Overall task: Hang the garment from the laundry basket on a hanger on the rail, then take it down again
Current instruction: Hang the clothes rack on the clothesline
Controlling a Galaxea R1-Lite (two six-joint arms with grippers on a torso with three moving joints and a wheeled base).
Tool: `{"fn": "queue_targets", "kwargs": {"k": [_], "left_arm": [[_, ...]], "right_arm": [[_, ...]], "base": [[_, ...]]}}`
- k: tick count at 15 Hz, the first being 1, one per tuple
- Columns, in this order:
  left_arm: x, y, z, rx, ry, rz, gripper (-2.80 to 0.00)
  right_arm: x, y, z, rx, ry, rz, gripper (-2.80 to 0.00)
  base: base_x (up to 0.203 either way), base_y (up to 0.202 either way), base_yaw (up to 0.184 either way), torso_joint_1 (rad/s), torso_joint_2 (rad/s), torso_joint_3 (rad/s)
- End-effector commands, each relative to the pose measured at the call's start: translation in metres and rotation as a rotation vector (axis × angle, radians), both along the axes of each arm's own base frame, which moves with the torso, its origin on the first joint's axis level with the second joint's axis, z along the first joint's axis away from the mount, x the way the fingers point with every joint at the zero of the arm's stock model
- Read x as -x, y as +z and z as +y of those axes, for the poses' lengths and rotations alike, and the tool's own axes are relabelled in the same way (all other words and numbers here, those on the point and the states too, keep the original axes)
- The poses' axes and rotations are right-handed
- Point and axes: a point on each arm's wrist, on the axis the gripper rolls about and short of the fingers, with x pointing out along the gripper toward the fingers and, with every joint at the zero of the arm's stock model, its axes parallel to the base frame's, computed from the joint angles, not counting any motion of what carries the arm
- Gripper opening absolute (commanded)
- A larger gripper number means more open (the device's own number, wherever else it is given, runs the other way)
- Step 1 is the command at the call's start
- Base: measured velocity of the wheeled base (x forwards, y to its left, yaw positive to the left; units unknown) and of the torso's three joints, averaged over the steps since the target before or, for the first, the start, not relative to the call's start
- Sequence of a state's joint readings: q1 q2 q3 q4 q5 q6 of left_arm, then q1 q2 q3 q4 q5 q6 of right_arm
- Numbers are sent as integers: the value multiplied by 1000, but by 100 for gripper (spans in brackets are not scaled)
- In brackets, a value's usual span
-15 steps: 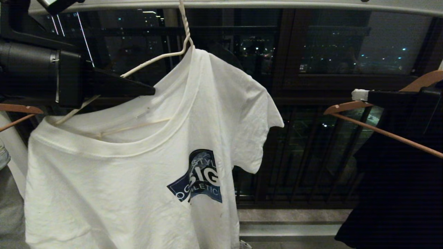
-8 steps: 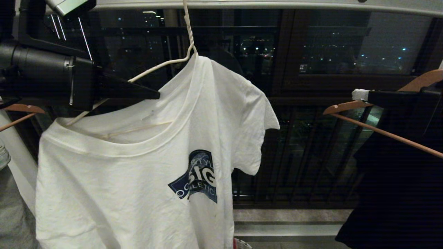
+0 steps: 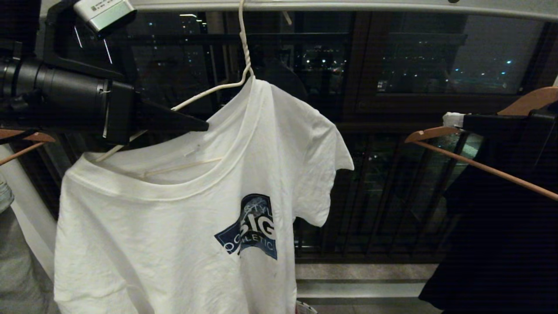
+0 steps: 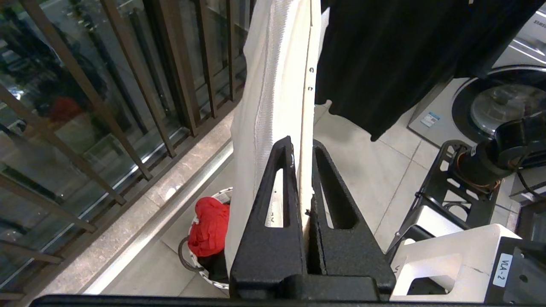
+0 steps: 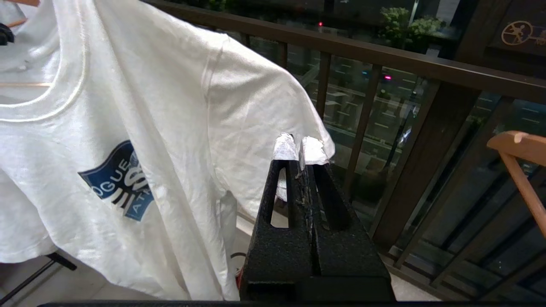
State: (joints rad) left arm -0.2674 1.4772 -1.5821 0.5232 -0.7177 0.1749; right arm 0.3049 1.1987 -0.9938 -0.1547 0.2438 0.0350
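White garment [image 3: 174, 235], blue chest logo, crooked on hanger [image 3: 209, 89].

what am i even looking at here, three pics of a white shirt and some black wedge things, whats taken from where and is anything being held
This is a two-armed robot doing laundry. The black wedges are its pincers. The wide picture comes from a camera on its head; the other two come from cameras on its wrists, looking along the fingers.

The white T-shirt is on a thin wire hanger, which hooks over the pale rail at the top. The left pincer is shut on the hanger's bare arm, beside the collar. The right pincer is shut on nothing, away from the shirt, near a brown wooden hanger carrying a black garment.

Down on the floor, the left wrist view shows the laundry basket with a red cloth in it.
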Motion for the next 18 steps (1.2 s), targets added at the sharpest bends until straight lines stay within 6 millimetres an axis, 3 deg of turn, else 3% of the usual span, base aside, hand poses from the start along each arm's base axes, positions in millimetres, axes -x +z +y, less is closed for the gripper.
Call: {"fn": "queue_targets", "kwargs": {"k": [1,4,5,13,18], "left_arm": [[-2,-1,-1,-1,-5,7,-280],[-2,-1,-1,-1,-4,6,-280],[-2,-1,-1,-1,-4,6,0],[3,2,1,0,6,-6,0],[28,4,8,0,54,-8,0]], "right_arm": [[-1,0,0,0,0,0,-280],[-1,0,0,-1,-1,-1,-280],[-1,0,0,0,-1,1,-280],[-1,0,0,0,-1,0,-280],[-1,2,0,-3,-1,-5,-280]], "base": [[0,0,0,0,0,0],[0,0,0,0,0,0],[0,0,0,0,0,0],[0,0,0,0,0,0],[0,0,0,0,0,0]]}}
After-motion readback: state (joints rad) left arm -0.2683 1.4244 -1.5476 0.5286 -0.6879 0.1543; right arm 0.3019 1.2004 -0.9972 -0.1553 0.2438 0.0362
